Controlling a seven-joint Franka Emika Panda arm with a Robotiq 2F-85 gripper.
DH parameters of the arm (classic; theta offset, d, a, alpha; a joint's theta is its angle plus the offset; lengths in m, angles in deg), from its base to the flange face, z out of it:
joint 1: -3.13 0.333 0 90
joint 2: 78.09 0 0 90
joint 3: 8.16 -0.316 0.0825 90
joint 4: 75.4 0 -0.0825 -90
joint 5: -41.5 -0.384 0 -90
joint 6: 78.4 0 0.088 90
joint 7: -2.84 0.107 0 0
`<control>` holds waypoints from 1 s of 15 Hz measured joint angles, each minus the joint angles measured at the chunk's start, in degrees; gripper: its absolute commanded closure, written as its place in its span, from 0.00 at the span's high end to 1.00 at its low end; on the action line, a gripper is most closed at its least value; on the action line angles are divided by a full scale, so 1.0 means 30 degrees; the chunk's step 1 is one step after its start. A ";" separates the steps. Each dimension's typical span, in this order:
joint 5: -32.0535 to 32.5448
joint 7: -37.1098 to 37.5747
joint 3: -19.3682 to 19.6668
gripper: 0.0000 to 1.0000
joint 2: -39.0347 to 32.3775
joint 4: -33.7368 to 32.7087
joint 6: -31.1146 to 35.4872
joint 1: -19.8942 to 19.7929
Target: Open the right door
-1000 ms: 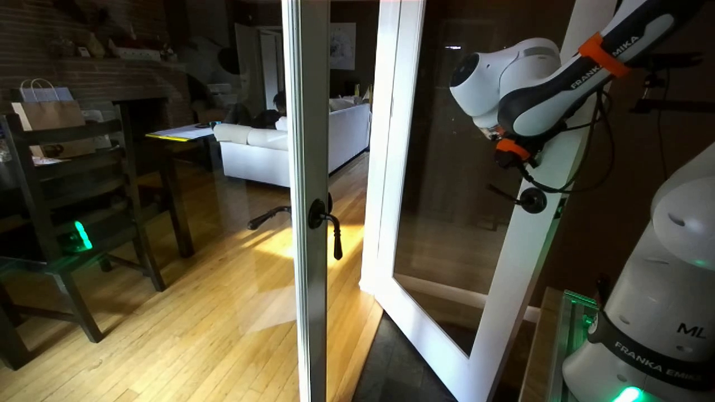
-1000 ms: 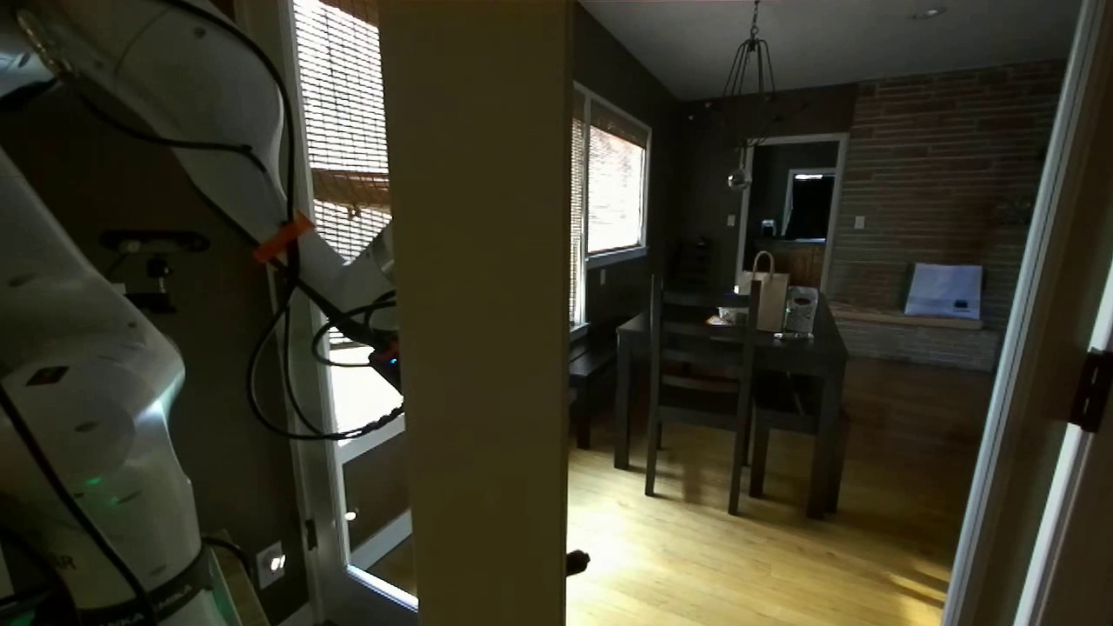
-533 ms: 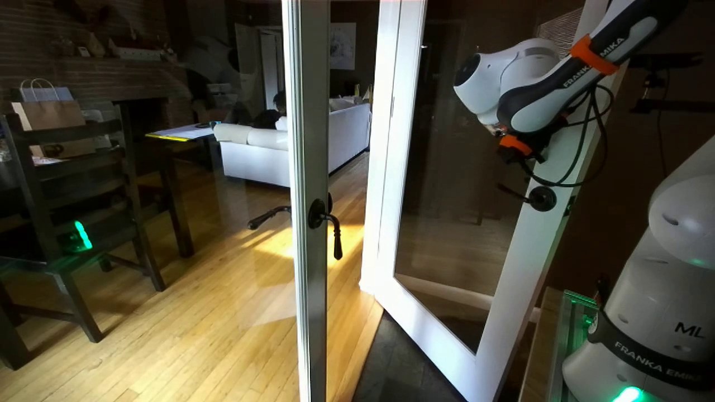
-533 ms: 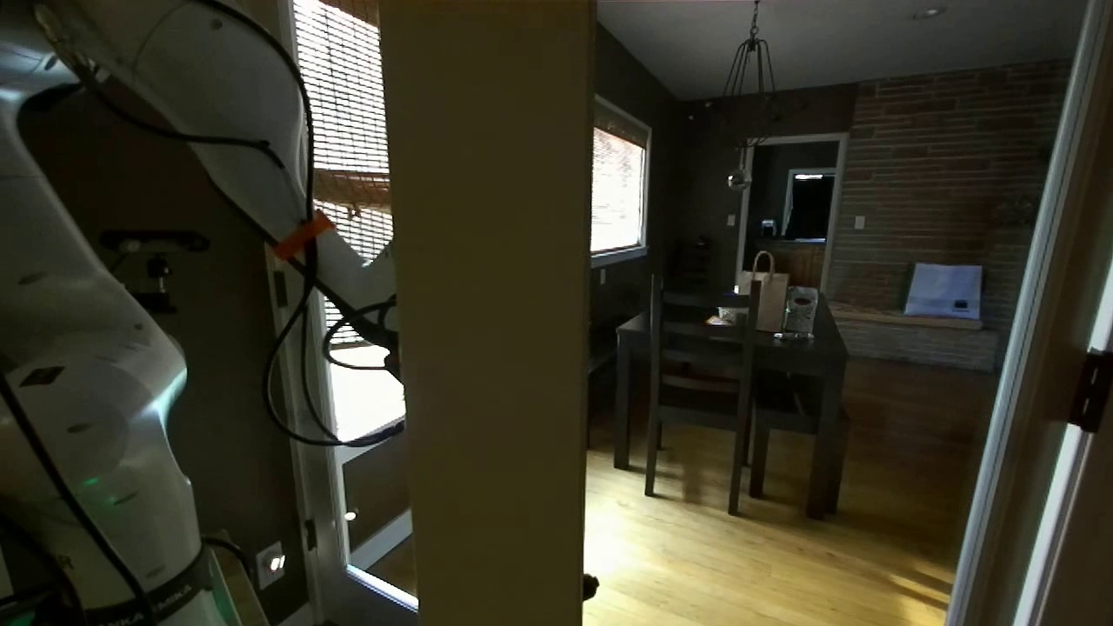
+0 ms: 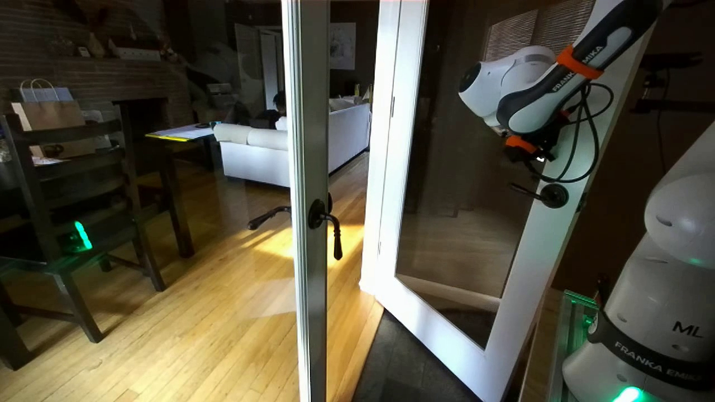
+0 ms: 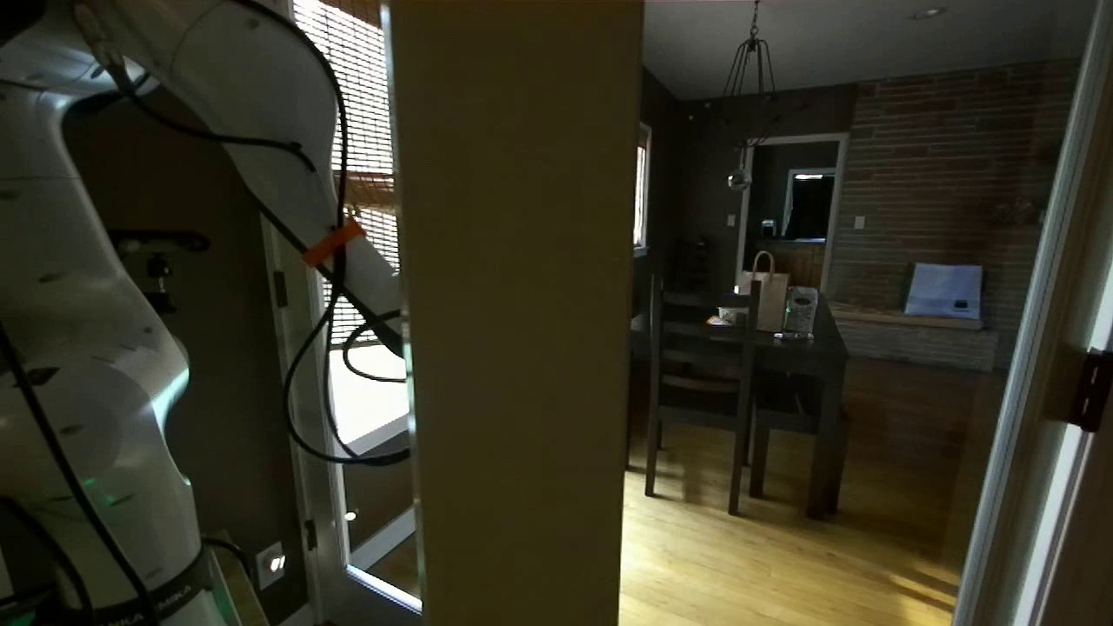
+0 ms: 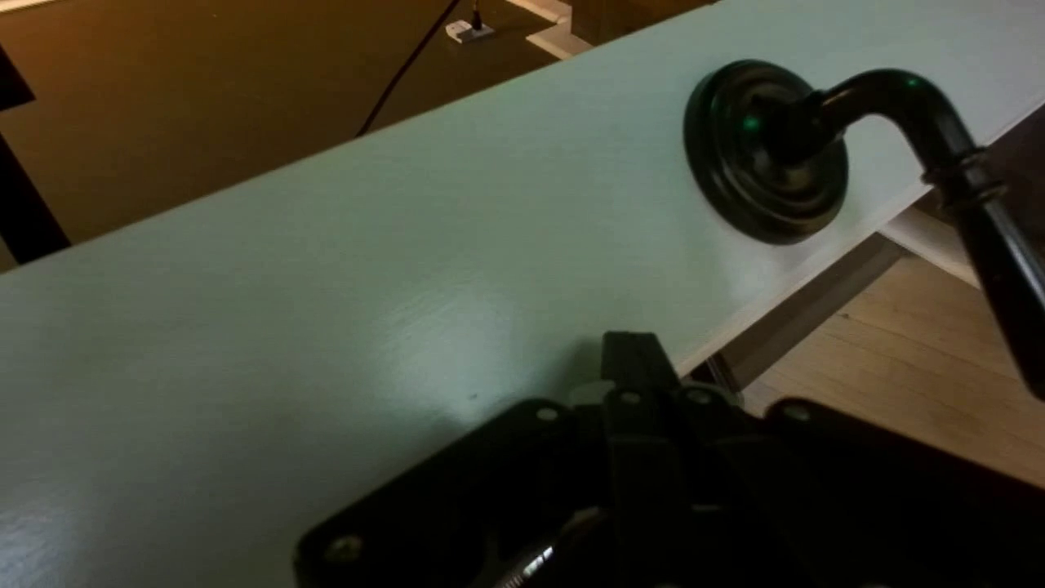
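Right door (image 5: 539, 251), ajar, lying directly behind its lever handle (image 5: 554, 196): the gripper (image 7: 649, 361), fingers clenched empty just above that handle, should press evenly, following the door's arc to open it wider.

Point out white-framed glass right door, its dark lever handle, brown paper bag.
White-framed glass right door (image 5: 452, 201): in an exterior view, on pane.
Dark lever handle (image 7: 898, 94): wrist view, lever's bend.
Brown paper bag (image 6: 772, 300): in an exterior view, on its side.
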 measured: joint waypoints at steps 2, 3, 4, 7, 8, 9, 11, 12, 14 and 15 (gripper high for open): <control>0.0200 -0.0105 0.0233 0.00 -0.0664 -0.0533 0.0035 -0.0096; 0.0302 -0.0144 0.0331 0.00 -0.0998 -0.0824 0.0045 -0.0128; 0.0357 -0.0193 0.0417 0.00 -0.1339 -0.1119 0.0054 -0.0165; 0.0370 -0.0257 0.0498 0.00 -0.2244 -0.1949 0.0055 -0.0346; 0.0370 -0.0262 0.0525 0.00 -0.2515 -0.2187 0.0056 -0.0370; 0.0370 -0.0269 0.0548 0.00 -0.2760 -0.2397 0.0056 -0.0387; 0.0365 -0.0278 0.0564 0.00 -0.3188 -0.2722 0.0057 -0.0440; 0.0365 -0.0285 0.0575 0.00 -0.3387 -0.2875 0.0066 -0.0488; 0.0362 -0.0307 0.0613 0.00 -0.3693 -0.3082 0.0069 -0.0568; 0.0362 -0.0318 0.0638 0.00 -0.3815 -0.3161 0.0089 -0.0604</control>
